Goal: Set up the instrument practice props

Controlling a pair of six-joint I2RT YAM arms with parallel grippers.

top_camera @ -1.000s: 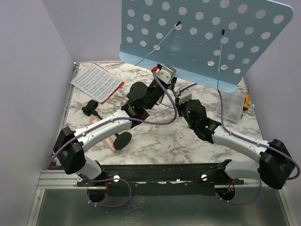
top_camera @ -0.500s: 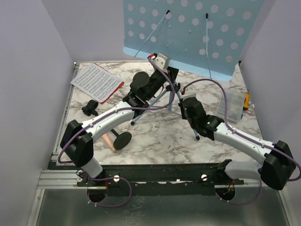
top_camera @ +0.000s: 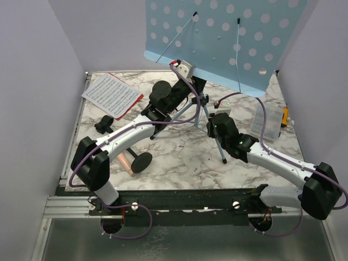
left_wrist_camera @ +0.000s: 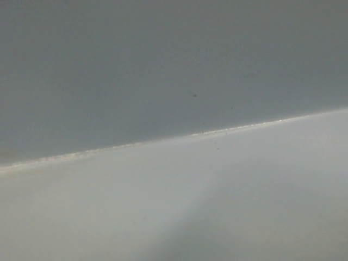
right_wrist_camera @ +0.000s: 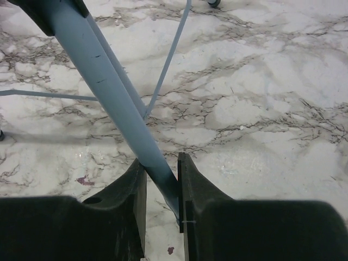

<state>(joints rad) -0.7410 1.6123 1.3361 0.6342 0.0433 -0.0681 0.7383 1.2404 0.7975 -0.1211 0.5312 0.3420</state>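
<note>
On the far left of the marble table (top_camera: 179,157), white sheet music (top_camera: 110,93) lying flat and slightly askew, on top of a red sheet (top_camera: 129,109) that peeks out along the right-hand edge. Just nearer the bases, the pinkish microphone (top_camera: 126,162) down on its side, black round base (top_camera: 142,162) at its right end, close by the left arm.

Over to the middle now: left gripper (top_camera: 196,92) up at the lower edge of the blue desk, above the hub where the tripod legs meet. Cannot tell whether pinching or spread. Partly hidden from above, and nothing but grey blur in the wrist view.

Towering at the back centre, the light blue perforated music stand (top_camera: 217,38), desk up high and tilted, two thin wire holders across it, legs splayed on the marble.

Moving right: right gripper (right_wrist_camera: 161,166) low over the table, fingers (right_wrist_camera: 128,190) pressed in on either side of one blue leg (right_wrist_camera: 103,76), pinching it with no gap showing.

Far right, a clear box (top_camera: 269,122) by the wall, apart from the stand's legs.
</note>
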